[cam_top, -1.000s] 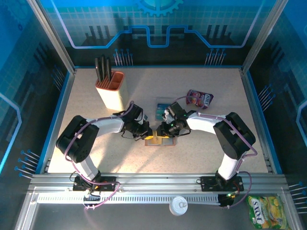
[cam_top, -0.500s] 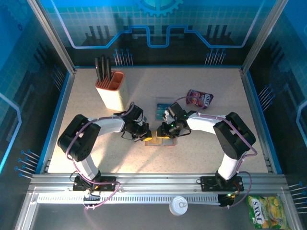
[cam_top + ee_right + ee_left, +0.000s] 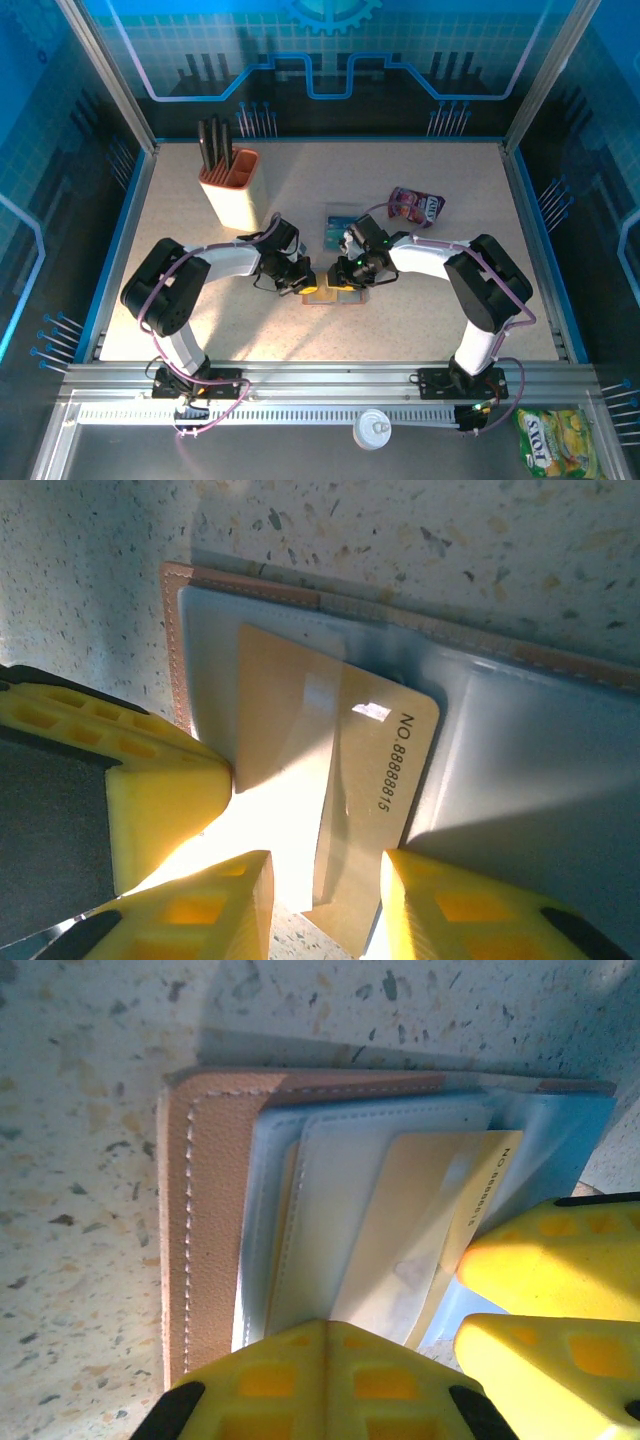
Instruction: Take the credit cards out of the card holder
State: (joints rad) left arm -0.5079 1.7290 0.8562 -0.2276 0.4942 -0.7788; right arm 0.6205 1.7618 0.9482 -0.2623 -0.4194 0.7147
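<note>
The brown card holder [image 3: 328, 297] lies open on the table, its leather edge [image 3: 205, 1220] and grey-blue pockets [image 3: 520, 770] up. A yellow-tan credit card [image 3: 375, 780] sticks slanted out of a pocket [image 3: 430, 1220]. My right gripper [image 3: 325, 905] is open, its fingers on either side of the card's free end, with a gap on the left side. It meets the holder from the right [image 3: 347, 276]. My left gripper [image 3: 325, 1328] is shut, empty, tips down on the pocket half [image 3: 303, 283]. Two teal credit cards [image 3: 338, 231] lie on the table behind.
An orange-and-cream knife block [image 3: 228, 187] stands at the back left. A purple-pink snack pouch [image 3: 417, 207] lies right of the teal cards. The table rim [image 3: 527, 240] runs along the right. The near table in front of the holder is bare speckled surface.
The left arm's elbow has shifted slightly. Both grippers stay at the card holder, and the card has not visibly moved.
</note>
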